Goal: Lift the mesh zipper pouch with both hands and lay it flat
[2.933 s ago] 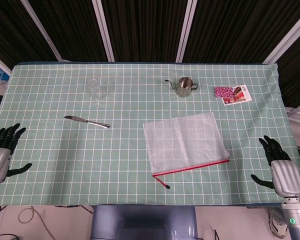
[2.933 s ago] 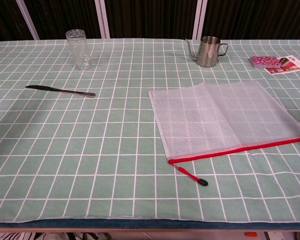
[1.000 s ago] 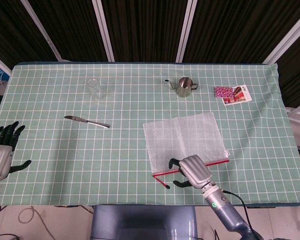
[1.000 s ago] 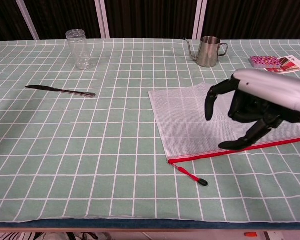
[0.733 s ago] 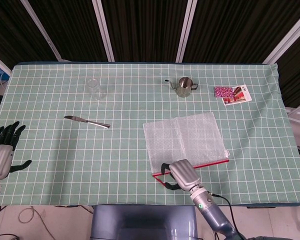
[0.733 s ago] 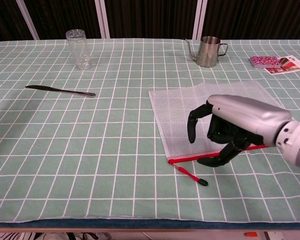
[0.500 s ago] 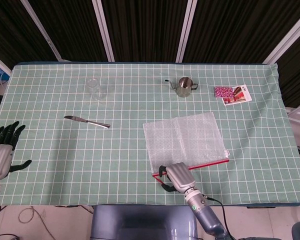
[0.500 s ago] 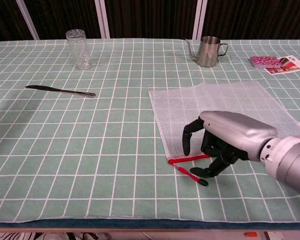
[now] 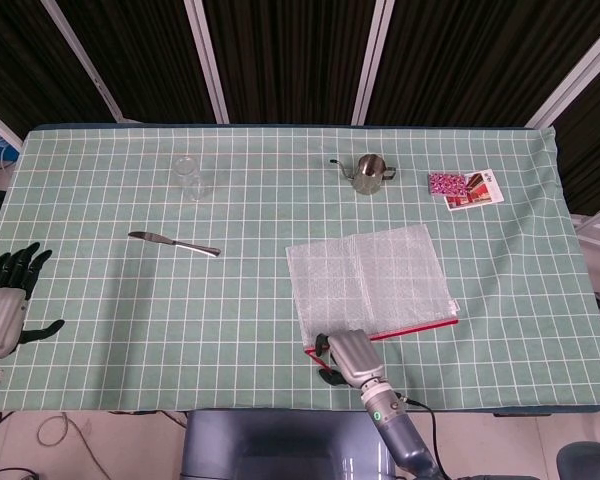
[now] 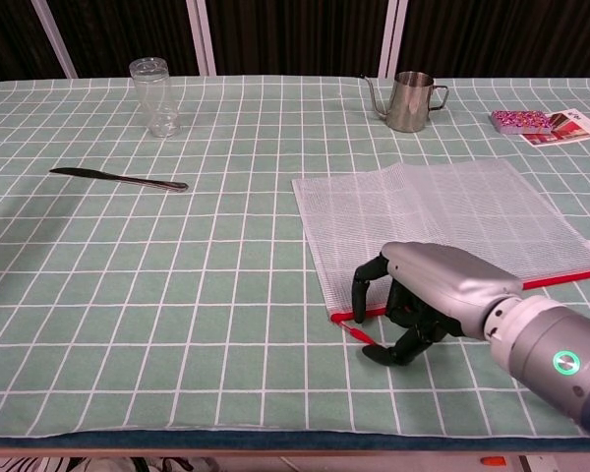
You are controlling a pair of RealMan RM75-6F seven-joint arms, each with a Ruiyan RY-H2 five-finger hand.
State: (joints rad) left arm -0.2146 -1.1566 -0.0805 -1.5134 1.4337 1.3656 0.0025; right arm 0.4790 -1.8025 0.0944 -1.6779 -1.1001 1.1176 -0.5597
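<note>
The translucent mesh zipper pouch [image 9: 370, 275] [image 10: 442, 216] lies flat on the green checked cloth, right of centre, with its red zipper edge toward me. My right hand [image 9: 347, 355] [image 10: 423, 290] arches over the pouch's near left corner. Its fingertips [image 10: 360, 292] touch the mesh by the red edge, and the thumb sits over the end of the red zipper pull [image 10: 359, 332]. The corner lies in the gap between them, not pinched. My left hand [image 9: 2, 300] hovers at the table's left edge with fingers spread, holding nothing; only the head view shows it.
A clear glass [image 9: 189, 177] [image 10: 154, 95] stands at the back left, and a table knife [image 9: 175, 243] [image 10: 118, 179] lies in front of it. A small metal kettle [image 9: 368, 173] [image 10: 409, 101] stands behind the pouch. At the back right lie a pink box [image 9: 444, 183] [image 10: 518, 121] and a card [image 9: 477, 189].
My right hand has come in from the right edge, crossed the pouch and dropped onto its near left corner. The pouch and my left hand have stayed in place.
</note>
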